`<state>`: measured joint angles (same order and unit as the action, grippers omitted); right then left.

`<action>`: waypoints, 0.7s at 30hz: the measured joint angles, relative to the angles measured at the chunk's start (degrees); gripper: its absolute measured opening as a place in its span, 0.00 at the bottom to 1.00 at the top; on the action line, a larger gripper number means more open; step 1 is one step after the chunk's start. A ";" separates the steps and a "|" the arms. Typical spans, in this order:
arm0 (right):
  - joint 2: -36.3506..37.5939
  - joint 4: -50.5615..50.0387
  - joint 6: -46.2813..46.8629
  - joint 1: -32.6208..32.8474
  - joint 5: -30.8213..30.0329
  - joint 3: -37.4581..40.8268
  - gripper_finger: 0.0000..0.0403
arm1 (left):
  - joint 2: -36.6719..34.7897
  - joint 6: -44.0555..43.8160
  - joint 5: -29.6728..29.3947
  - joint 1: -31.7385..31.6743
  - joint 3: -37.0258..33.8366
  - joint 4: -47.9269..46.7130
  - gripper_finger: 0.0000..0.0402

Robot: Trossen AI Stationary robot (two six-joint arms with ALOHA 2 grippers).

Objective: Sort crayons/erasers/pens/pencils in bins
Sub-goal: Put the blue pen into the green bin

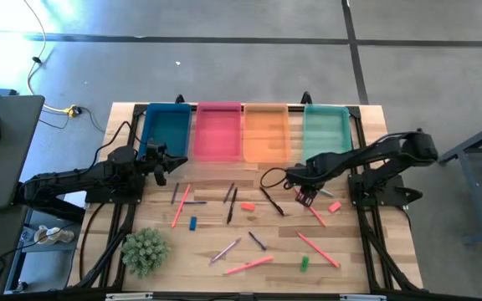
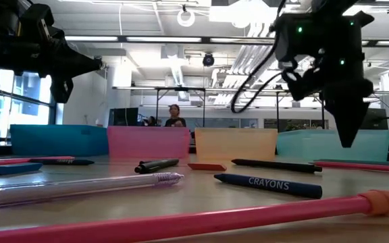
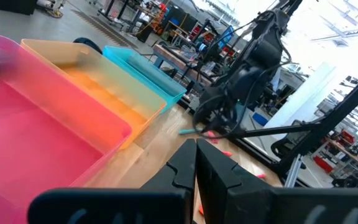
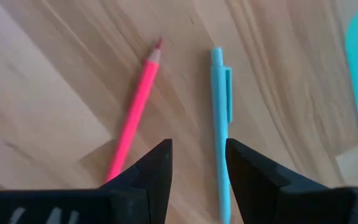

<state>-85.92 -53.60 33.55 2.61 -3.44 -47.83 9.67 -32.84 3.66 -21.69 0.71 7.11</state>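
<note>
Now: right fingers parted above a pink pencil and a teal pen

Right now your right gripper point(image 1: 305, 197) hangs over the worktop point(image 1: 341, 276) just in front of the orange bin point(image 1: 266, 132) and teal bin point(image 1: 326, 130). Its fingers point(image 4: 148, 171) are parted and hold nothing. Through the right wrist view you look down on a pink pencil point(image 4: 133, 112) and a teal pen point(image 4: 221, 124) lying side by side on the wood, apart from each other, with the gap between the fingers lying between the two.

Your left gripper point(image 1: 164, 161) waits near the front edge of the blue bin point(image 1: 166, 130) and pink bin point(image 1: 218, 130); its fingers point(image 3: 219, 180) look pressed together, empty.

All four bins stand in a row at the far edge. The erasers lie loose on the worktop: a blue eraser point(image 1: 193, 223) left of centre, a red eraser point(image 1: 247, 206) near the middle, a pink eraser point(image 1: 335, 206) just right of your right gripper, and a green eraser point(image 1: 305, 262) near the front. Pens, pencils and crayons are scattered between them. A small green plant point(image 1: 145, 250) sits at the front left
</note>
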 joint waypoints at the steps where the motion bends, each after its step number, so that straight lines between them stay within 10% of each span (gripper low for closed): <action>1: -0.81 0.02 -0.25 0.00 -0.21 0.00 0.35 | 0.01 0.00 0.02 -0.01 -0.01 0.00 0.00; 21: -5.32 3.87 -6.53 -6.63 0.25 0.04 0.35 | 0.02 -0.20 0.19 -0.02 0.00 0.00 0.00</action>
<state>-91.24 -49.74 27.02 -4.02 -3.19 -47.79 9.69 -33.04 3.85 -21.71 0.71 7.11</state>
